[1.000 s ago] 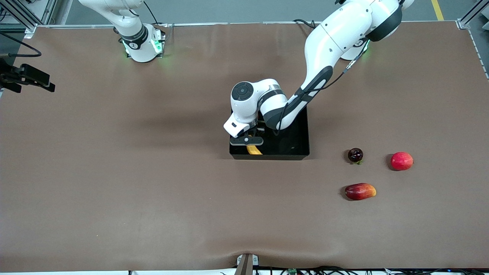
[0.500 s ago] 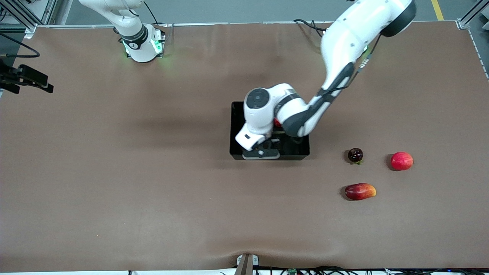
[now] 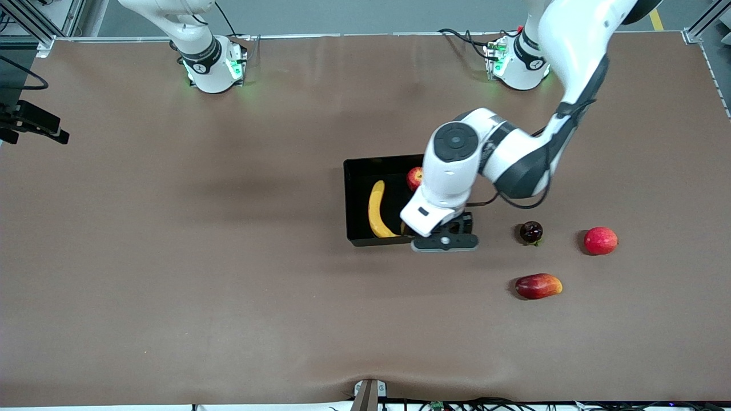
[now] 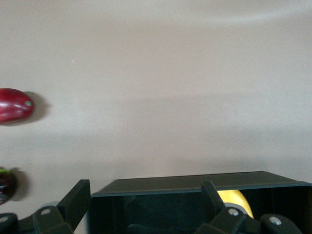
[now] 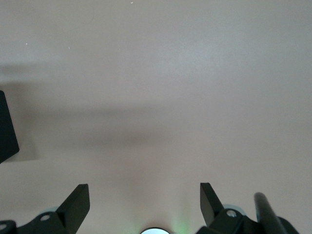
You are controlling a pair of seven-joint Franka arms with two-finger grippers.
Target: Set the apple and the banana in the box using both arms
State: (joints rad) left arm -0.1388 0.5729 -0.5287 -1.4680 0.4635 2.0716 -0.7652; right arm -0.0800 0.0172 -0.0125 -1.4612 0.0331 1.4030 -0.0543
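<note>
Brown table (image 3: 228, 285), left gripper (image 3: 445, 242) (spread) over box (image 3: 357, 197)

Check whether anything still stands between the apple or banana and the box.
Nothing does: the banana and the apple both lie in the box. The left gripper hangs over the box's edge nearest the front camera, jaws open and empty. The right arm waits, gripper open.
</note>
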